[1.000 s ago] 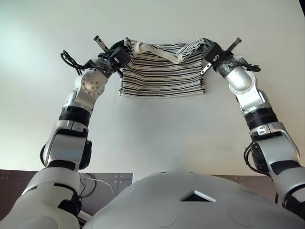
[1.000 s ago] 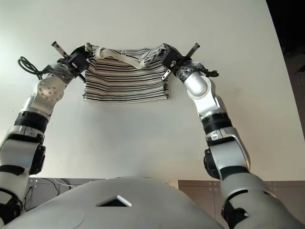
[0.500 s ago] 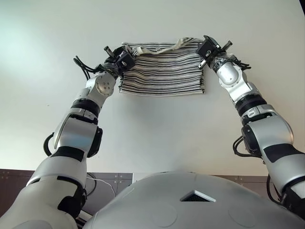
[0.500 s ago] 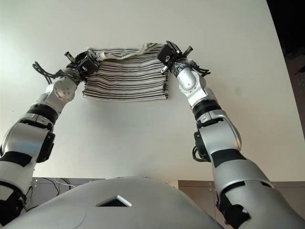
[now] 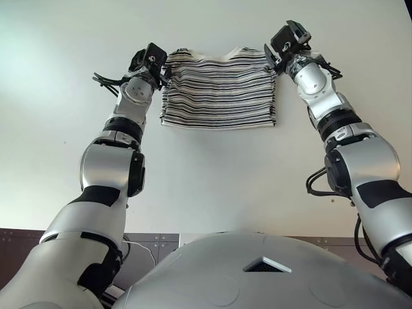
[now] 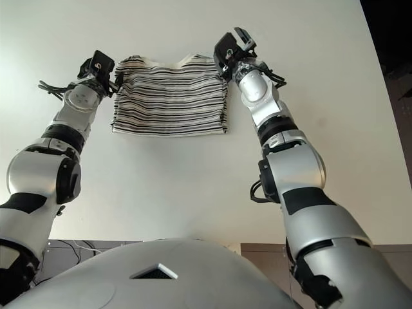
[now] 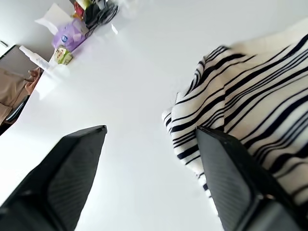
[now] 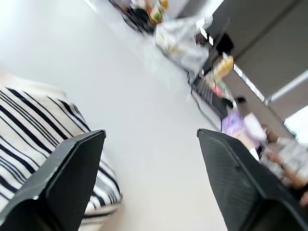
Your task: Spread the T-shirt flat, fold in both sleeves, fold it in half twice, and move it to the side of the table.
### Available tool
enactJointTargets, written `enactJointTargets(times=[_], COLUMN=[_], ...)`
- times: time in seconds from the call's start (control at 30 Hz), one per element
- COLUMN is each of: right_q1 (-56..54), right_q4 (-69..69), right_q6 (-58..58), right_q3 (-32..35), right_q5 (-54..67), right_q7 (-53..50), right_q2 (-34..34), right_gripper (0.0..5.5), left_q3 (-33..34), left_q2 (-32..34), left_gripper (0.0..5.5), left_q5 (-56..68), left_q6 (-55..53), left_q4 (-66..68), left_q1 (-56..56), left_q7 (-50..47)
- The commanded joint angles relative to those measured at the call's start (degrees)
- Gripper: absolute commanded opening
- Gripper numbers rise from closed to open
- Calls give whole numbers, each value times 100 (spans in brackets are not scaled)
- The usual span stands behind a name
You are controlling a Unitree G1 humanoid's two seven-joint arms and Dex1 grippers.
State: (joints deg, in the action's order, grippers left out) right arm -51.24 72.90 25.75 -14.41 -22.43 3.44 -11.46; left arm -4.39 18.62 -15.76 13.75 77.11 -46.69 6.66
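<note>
Shirt laid out flat, my two claws empty at its far corners.

The plain white worktop (image 5: 206, 193) carries the black-and-white striped cotton T-shirt (image 5: 219, 90) towards its far middle, lying flat as a neat oblong with the cream collar on the edge away from me. No sleeve sticks out on either side, so I judge the spreading done and both sleeves already folded in. What I reckon is left is the two halvings and the move to the side of the worktop. My left claw (image 7: 150, 132) sits at the shirt's far left corner, fingers spread wide with nothing between them. My right claw (image 8: 150, 132) is likewise parted and empty at the far right corner.
</note>
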Motion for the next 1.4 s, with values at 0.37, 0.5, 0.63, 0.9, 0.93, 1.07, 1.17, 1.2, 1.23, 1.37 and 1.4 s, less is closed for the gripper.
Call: enactJointTargets(times=[0.37,0.5,0.63,0.9,0.93,1.07,1.17,1.2,1.23,1.37,1.4], right_q1=[714,1606,4655,6821,6778,5933,4876,4340,3902,1972,1607], right_q4=[332,-327,-3748,-9221,-9585,-10097,-9789,-9153,-8537,-5092,-4330], right_q6=[-179,671,974,-70,-134,-597,-983,-1070,-1144,-768,-667], right_q3=[-1165,-871,-897,-641,-721,-761,-921,-1152,-1348,-1793,-1839], right_q5=[-1058,-475,306,1933,2152,2688,3076,2894,2687,1261,1000], right_q7=[773,1126,1721,2415,2607,3116,3565,3713,3789,2856,2533], right_q2=[-775,-1014,-2053,-3322,-3378,-3094,-2581,-2191,-1837,-359,-126], right_gripper=[350,350,350,350,350,350,350,350,350,350,350], left_q3=[300,674,859,1286,1219,812,861,1029,1159,1272,1280], left_q2=[866,644,229,160,162,313,306,200,103,-295,-387], left_gripper=[337,337,337,337,337,337,337,337,337,337,337], left_q5=[185,630,659,962,934,520,557,856,1102,1371,1393], left_q6=[1612,2267,2600,2490,2507,2686,2726,2659,2612,2676,2672], left_q4=[-651,-1672,-3691,-6138,-6296,-6660,-6735,-6719,-6674,-6469,-6440], left_q1=[1685,2432,3564,4413,4499,4750,4756,4677,4583,4273,4226], left_q7=[-1172,-1379,-1843,-1679,-1574,-1127,-1013,-1072,-1130,-1296,-1340])
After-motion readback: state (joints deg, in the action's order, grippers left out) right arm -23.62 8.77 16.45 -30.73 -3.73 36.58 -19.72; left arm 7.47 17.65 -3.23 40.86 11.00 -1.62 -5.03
